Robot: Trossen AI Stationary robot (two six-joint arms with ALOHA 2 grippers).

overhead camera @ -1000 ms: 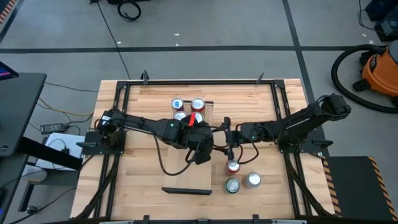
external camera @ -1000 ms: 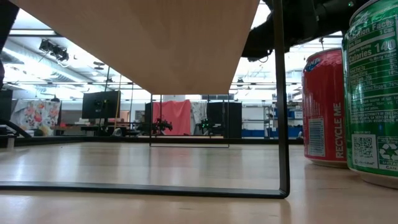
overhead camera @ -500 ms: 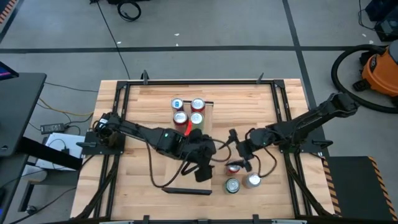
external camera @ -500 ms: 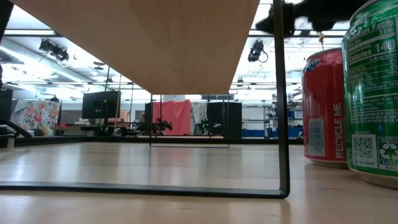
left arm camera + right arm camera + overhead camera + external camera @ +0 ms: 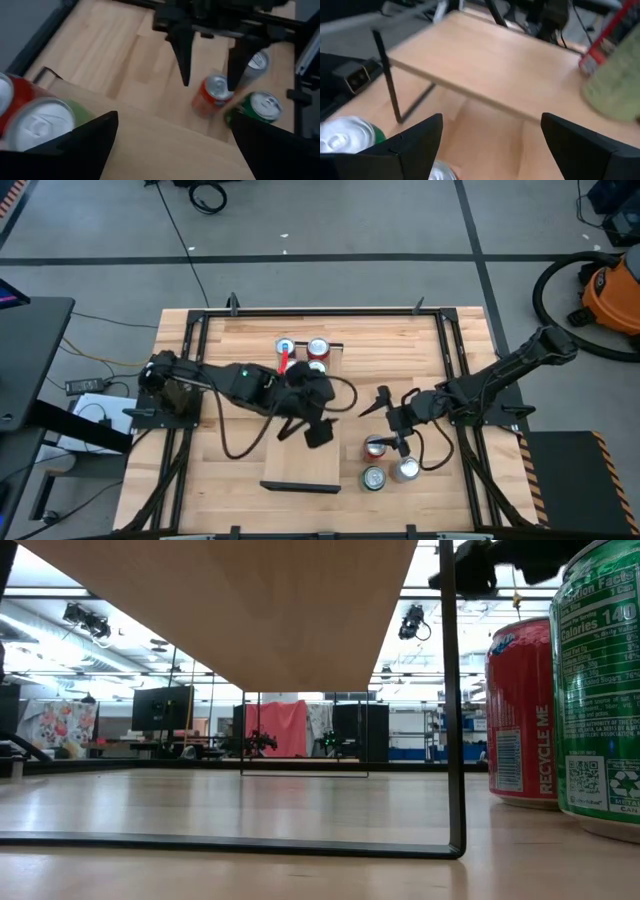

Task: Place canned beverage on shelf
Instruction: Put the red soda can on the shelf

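Observation:
The shelf (image 5: 305, 460), a narrow light-wood plank on dark legs, runs from the table's far side to its near side. Several cans (image 5: 318, 348) stand on its far end, partly hidden under my left arm. A red can (image 5: 376, 446), a green can (image 5: 373, 477) and a silver can (image 5: 405, 470) stand on the table right of the shelf. My left gripper (image 5: 320, 433) hangs open and empty above the shelf's middle. My right gripper (image 5: 386, 423) is open and empty above the red can (image 5: 212, 95), its fingers pointing toward the shelf.
A black frame (image 5: 450, 350) borders the tabletop. In the low view the shelf's underside (image 5: 230, 600) and thin leg (image 5: 455, 700) stand left of the red can (image 5: 520, 710) and green can (image 5: 600, 680). Bare wood lies left of the shelf (image 5: 220, 470).
My right gripper has drawn back from the shelf's right side toward the table's right and near edges and now hangs over the red can, still open. My left gripper has risen above the shelf and tipped more level. No can has moved.

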